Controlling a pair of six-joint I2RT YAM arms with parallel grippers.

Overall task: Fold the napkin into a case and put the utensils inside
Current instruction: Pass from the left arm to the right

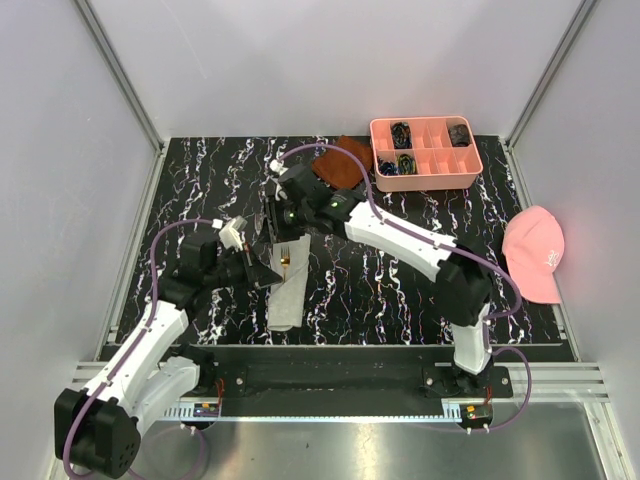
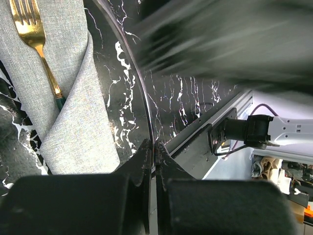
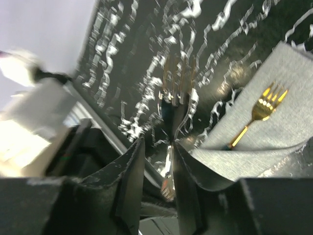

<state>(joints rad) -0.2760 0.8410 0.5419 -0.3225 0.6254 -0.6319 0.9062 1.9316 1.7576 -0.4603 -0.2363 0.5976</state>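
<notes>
The napkin lies folded into a narrow grey case at the table's middle, also in the left wrist view and the right wrist view. A gold fork with a dark handle is tucked into it, tines out. A mirror-bright silver fork hangs above the table just left of the case. My left gripper is shut on its thin edge. My right gripper stands open around the handle, which lies against the right finger.
A pink compartment tray with small dark items stands at the back right. A rust-brown cloth lies just left of it. A pink cap rests at the table's right edge. Both arms crowd the area just left of the case.
</notes>
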